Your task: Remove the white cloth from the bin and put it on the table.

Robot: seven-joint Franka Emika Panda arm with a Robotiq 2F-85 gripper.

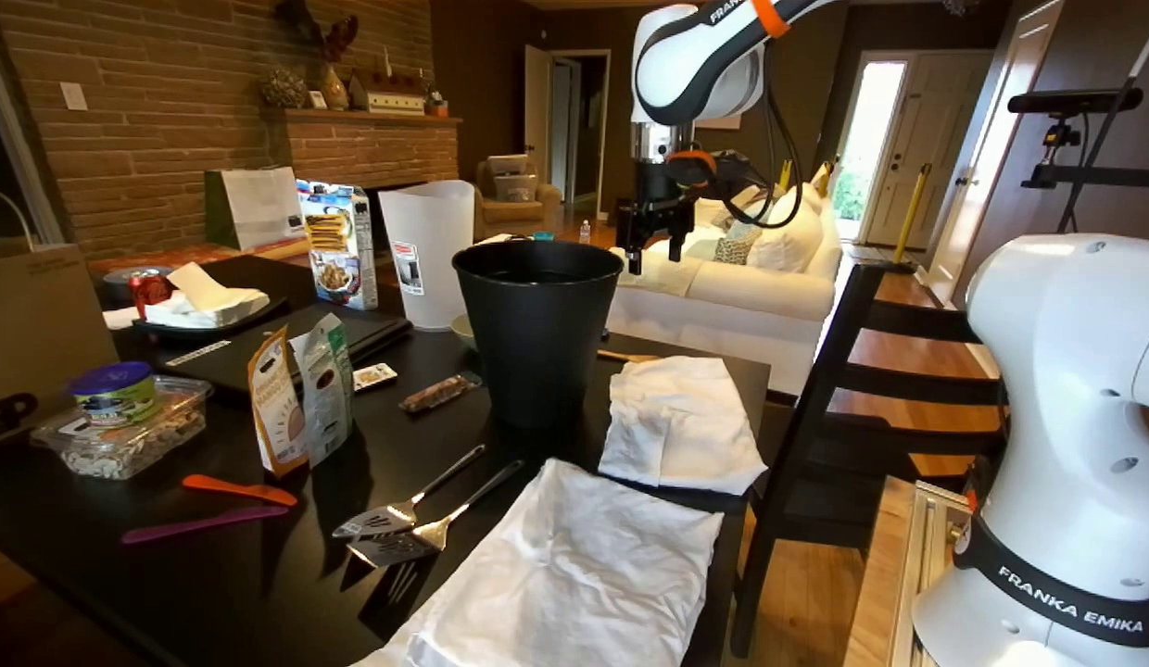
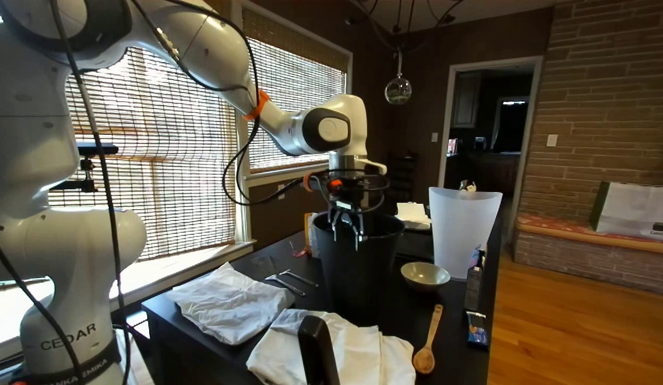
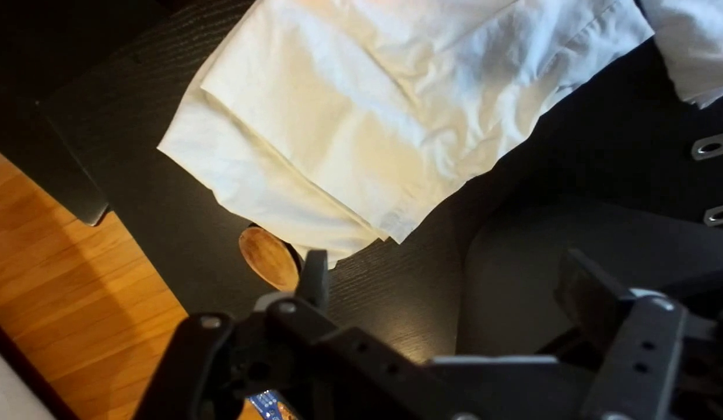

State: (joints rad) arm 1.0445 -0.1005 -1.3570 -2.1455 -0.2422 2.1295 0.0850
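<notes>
Okay, my gripper (image 1: 656,257) hangs near the bin (image 1: 537,347), jaws parted, holding nothing. The white cloth (image 1: 681,426) lies on the table (image 1: 259,588), just beside the bin. By my reading it's out and placed, though I can't see the bin's bottom to be sure. Probably only backing off remains.
</notes>
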